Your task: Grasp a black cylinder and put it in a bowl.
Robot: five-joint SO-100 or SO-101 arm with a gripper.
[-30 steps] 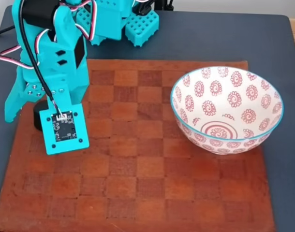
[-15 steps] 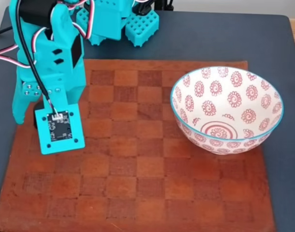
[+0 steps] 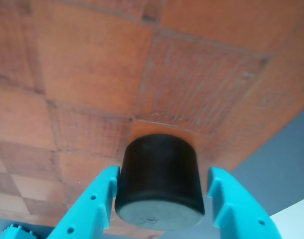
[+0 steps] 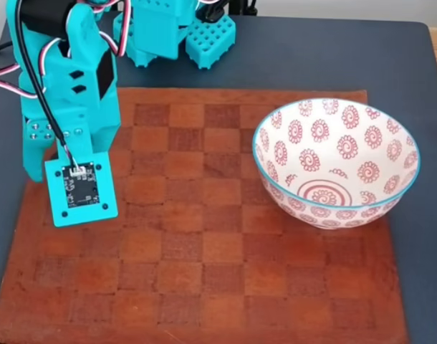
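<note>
Jaws spread, one teal finger [image 3: 94, 206] on each side of the black cylinder [image 3: 159, 181] in the wrist view; left finger looks to touch the cylinder's side, right finger stands just off it with a sliver of gap. Not pinching yet as far as the view shows. Gripper [image 3: 159, 199] enters from the bottom edge. Cylinder stands on the brown checkered board [image 3: 92, 74] near the board's edge, dark blue surface [image 3: 286, 154] just beyond it at lower right.

Fixed view: teal arm [image 4: 68, 93] hangs over the board's [image 4: 218, 272] left side, square camera plate [image 4: 81, 188] facing up, red-white-black cables running along the arm. Cylinder hidden under the arm here. The bowl [image 4: 337, 161], white with red swirl medallions and teal rim, sits upright on the board's right side, well apart from the arm. Board lies on the dark blue surface [image 4: 333, 57].
</note>
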